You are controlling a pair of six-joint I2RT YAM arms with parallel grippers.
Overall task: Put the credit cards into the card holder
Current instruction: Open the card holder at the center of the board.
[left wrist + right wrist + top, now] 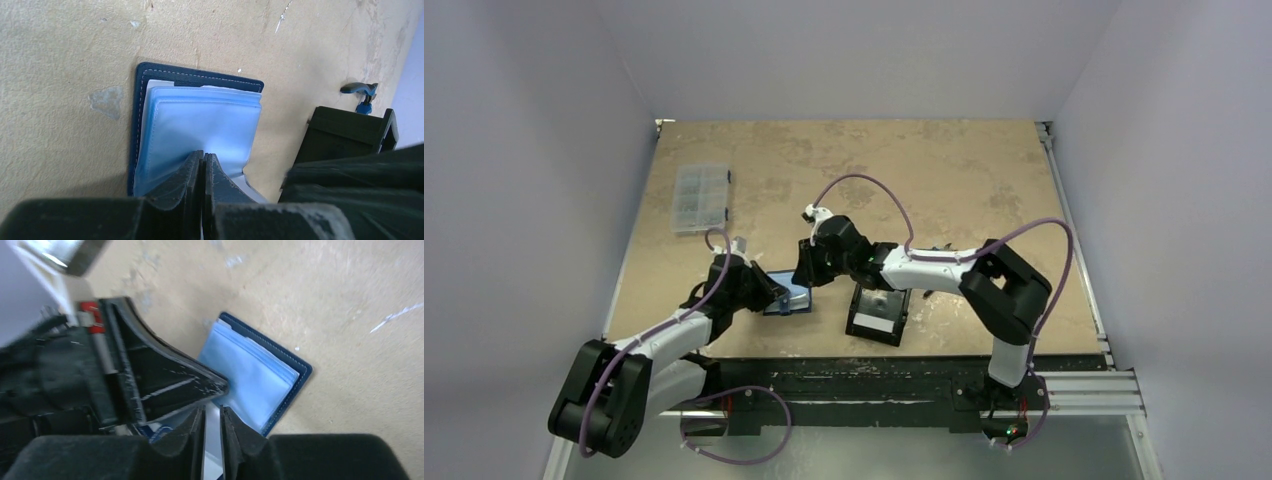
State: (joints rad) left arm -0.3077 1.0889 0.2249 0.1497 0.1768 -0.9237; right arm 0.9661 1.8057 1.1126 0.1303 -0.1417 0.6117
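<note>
Right wrist view: working at the open dark navy folding card holder (260, 375).
It lies just left of the black box-shaped tray (877, 315). Left gripper (202, 167) jaws are together on its blue sleeves; right gripper (212, 425) jaws are narrowly apart, and I cannot tell if they grip. I'd enter shallow, at the sleeve mouth.

Card holder (200, 115): navy cover, pale stitching, glossy light-blue sleeves. Credit card (212, 440) over it: whitish. Tray (856, 312) beside it: black, white label.

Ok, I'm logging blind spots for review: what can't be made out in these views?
- Right wrist: pale strip between the right end effector fingers, edge-on; card or not, unclear.
- Left wrist: card holder near edge behind the left end effector.
- Top view: card holder partly hidden beneath both end effectors.
</note>
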